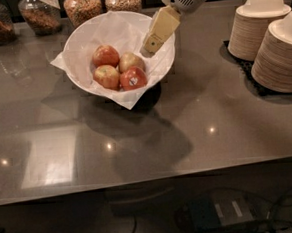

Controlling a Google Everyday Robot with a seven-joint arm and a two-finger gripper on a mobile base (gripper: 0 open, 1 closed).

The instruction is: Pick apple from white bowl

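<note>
The white bowl stands at the back left of the grey counter, lined with crumpled white paper whose corners stick out. Several small apples lie in it. The reddest apple, with a small white sticker, lies at the front right of the group. My gripper hangs from the white arm at the top and sits over the bowl's right rim, just above and to the right of the apples, touching none of them.
Two stacks of beige paper bowls stand on a dark mat at the right. Glass jars of food line the back edge behind the bowl. Cables and a box lie on the floor below the counter's front edge.
</note>
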